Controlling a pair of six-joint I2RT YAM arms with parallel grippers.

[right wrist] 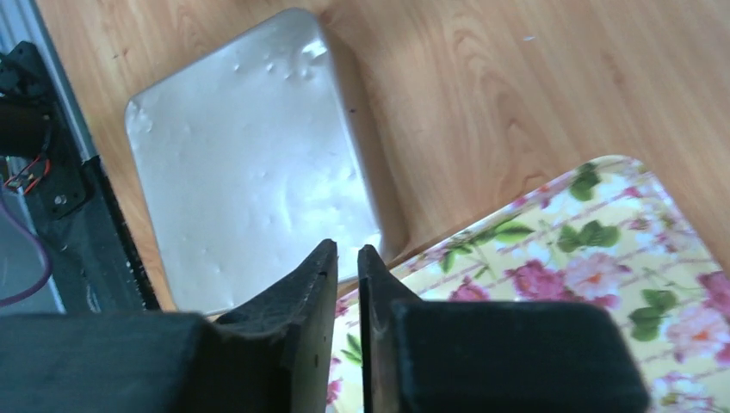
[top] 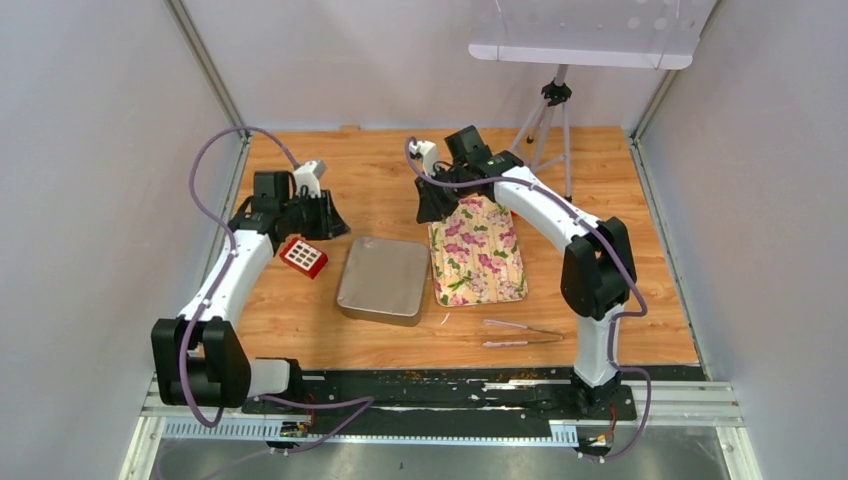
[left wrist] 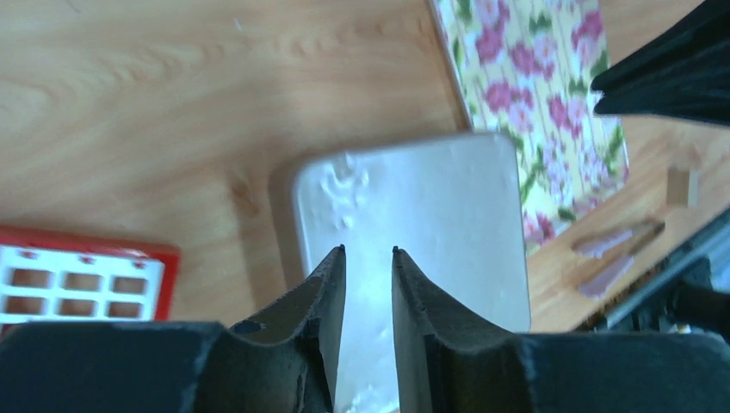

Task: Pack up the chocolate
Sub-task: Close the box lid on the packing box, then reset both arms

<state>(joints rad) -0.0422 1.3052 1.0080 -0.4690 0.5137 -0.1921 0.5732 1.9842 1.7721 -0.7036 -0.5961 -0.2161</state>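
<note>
Top external view had the red chocolate tray (top: 303, 256) lying on the surface (top: 380, 210) just left of the silver tin (top: 383, 279), below the left hand (top: 322, 218). Both the left and the right hand (top: 432, 205) stood narrowly parted, holding nothing. Whether packing lay ahead or behind, I couldn't tell.

A wooden tabletop (top: 400, 340) carries a pair of metal tweezers (top: 522, 334) lying near its front edge, just in front of the gear. A camera tripod (top: 548, 125) stands at the far side, under a white perforated panel (top: 590, 30) overhead.
</note>
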